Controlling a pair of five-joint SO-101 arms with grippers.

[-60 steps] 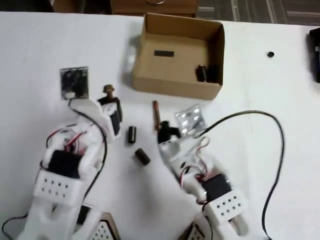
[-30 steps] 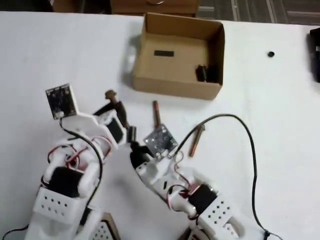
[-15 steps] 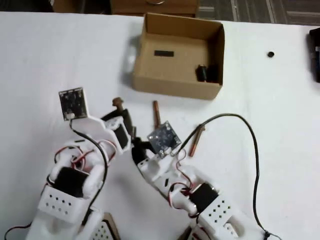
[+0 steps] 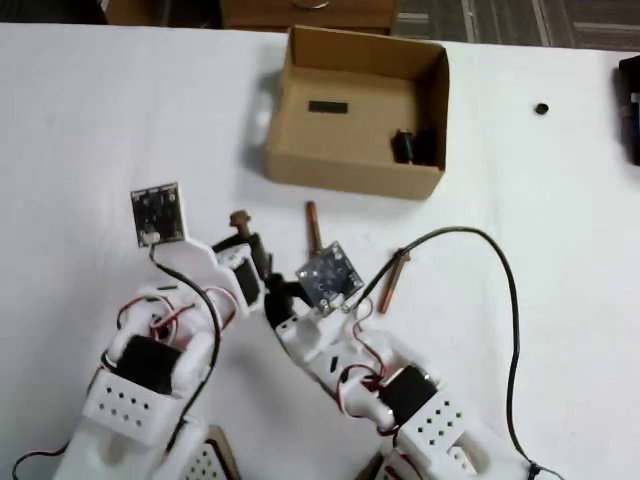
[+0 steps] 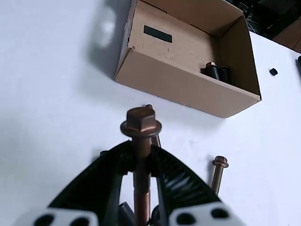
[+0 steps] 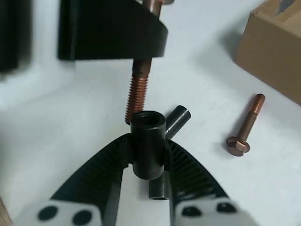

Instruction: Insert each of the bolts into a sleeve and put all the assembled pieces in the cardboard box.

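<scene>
High: left pincer (image 4: 250, 250) and right pincer (image 4: 278, 293) sit tip to tip, cardboard box (image 4: 340, 175) well beyond. I'd line thread with bore before pushing, then feed slow.
Left wrist: jaws clamp bolt (image 5: 141, 139) mid-shank, axis along jaws, head past tips.
Right wrist: jaws grip sleeve (image 6: 147, 141), bore facing thread, tip just off rim.

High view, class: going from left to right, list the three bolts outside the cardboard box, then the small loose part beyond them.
Gripped bolt, held in the left gripper → middle loose bolt → right loose bolt → small black part, lying alone far right.
</scene>
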